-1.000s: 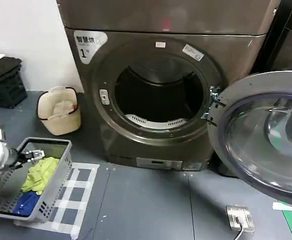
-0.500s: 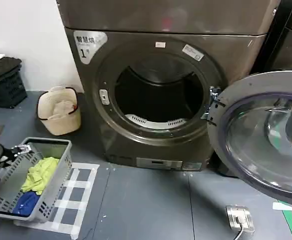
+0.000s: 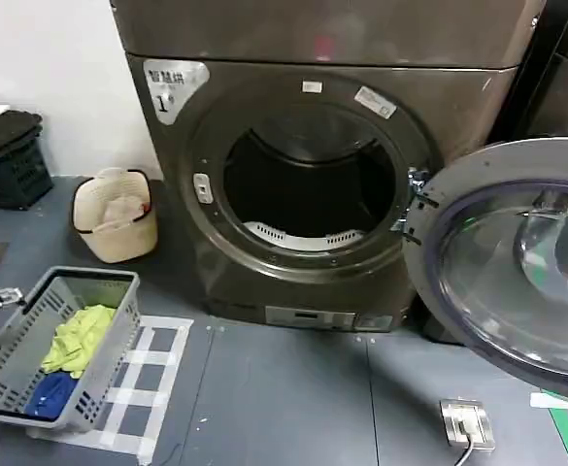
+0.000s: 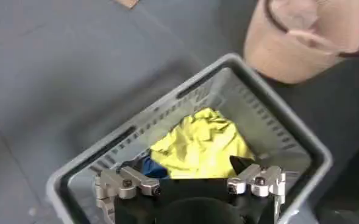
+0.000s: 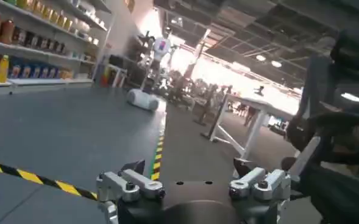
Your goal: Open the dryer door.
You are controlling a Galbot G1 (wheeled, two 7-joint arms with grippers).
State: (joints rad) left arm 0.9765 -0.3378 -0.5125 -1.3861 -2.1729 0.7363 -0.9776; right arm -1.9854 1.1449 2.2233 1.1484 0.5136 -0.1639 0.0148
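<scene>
grey floor; dryer door [image 3: 517, 272] open; left gripper [image 4: 190, 181] over basket [image 4: 301, 146].

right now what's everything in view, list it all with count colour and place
dryer: 1, bronze-grey, labelled 1, centre back, drum opening uncovered
dryer door: 1, grey inner side with clear centre, swung fully open to the right
neighbouring machine: 1, darker, far right behind the open door
grey basket: 1, floor front left, on white tape marks
yellow cloth: 1, inside the grey basket
blue cloth: 1, in the grey basket, beside the yellow one
beige basket: 1, left of the dryer by the wall
black crate: 1, far left, dark fabric on top
floor socket: 1, metal, front right
left gripper: 1, open, above the grey basket
right gripper: 1, open, facing away across the room
</scene>
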